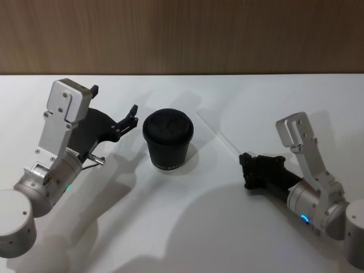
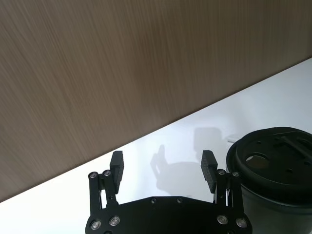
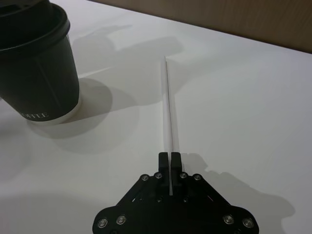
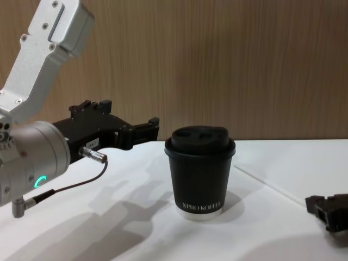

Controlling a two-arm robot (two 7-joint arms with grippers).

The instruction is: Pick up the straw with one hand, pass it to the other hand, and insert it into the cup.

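The right black claw (image 3: 170, 157) is clamped on the thin white straw (image 3: 167, 102); lift it level (no twisting) toward the left claw (image 2: 163, 165), spread apart beside the black lidded paper cup (image 1: 168, 139).

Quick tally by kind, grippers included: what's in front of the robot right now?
cup: 1
straw: 1
grippers: 2, left gripper open beside the cup, right gripper shut on the straw
Total: 4
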